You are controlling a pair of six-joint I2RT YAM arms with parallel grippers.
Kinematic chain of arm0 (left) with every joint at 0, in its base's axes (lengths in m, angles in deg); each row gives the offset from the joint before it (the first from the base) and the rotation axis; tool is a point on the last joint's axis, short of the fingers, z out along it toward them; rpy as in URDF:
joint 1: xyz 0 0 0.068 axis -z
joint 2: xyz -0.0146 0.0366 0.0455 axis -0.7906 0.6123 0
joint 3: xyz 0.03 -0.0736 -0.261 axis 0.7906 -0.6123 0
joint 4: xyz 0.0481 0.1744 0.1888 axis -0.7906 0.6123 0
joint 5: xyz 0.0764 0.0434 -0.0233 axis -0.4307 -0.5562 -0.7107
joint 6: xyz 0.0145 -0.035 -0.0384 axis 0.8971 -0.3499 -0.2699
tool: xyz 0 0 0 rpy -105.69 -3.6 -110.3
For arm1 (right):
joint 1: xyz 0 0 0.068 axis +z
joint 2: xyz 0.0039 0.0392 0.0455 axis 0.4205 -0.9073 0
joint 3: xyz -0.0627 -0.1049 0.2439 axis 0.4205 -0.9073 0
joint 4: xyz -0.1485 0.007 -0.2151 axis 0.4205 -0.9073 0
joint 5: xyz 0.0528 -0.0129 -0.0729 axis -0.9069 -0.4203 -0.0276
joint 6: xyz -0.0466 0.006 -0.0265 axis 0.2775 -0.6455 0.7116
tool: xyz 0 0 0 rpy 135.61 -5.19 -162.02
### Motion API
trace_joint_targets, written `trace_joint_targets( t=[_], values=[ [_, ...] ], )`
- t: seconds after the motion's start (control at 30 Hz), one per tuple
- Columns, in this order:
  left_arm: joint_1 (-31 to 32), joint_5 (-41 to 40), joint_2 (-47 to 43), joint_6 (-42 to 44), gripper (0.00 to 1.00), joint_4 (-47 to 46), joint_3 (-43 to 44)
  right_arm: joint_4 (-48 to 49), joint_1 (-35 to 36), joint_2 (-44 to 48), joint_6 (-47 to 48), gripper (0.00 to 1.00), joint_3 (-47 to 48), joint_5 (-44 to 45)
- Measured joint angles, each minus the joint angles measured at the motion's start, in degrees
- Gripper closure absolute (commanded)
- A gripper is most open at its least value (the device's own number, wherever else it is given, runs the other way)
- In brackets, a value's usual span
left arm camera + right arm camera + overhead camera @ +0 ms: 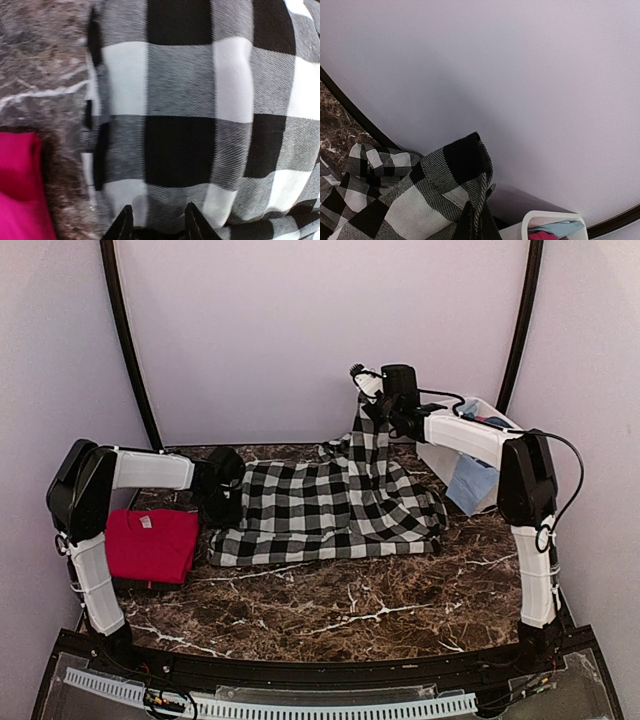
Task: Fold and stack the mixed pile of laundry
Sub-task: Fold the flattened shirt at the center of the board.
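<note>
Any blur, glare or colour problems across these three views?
Top external: sharp and evenly lit, only a soft shadow under the checked garment. Left wrist: very close, the cloth's weave slightly smeared, the marble table soft, the red tee pushed towards magenta. Right wrist: mostly bare wall with a gentle shadow gradient; cloth fairly crisp, white tub cut off at the bottom edge.
</note>
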Motion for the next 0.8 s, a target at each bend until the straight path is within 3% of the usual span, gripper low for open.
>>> trace_joint_targets(
  t=[0.3, 0.8],
  values=[
    [-6.49, -3.3, -9.11, 0.42, 0.7, 1.81, -1.73, -0.59, 1.92, 0.04, -0.39, 1.0, -0.5, -1.25],
    [-5.2, 6.12, -4.35, 4.44, 0.69, -1.81, -3.41, -0.79, 2.1, 0.04, -0.55, 1.0, -0.5, -1.33]
  ],
)
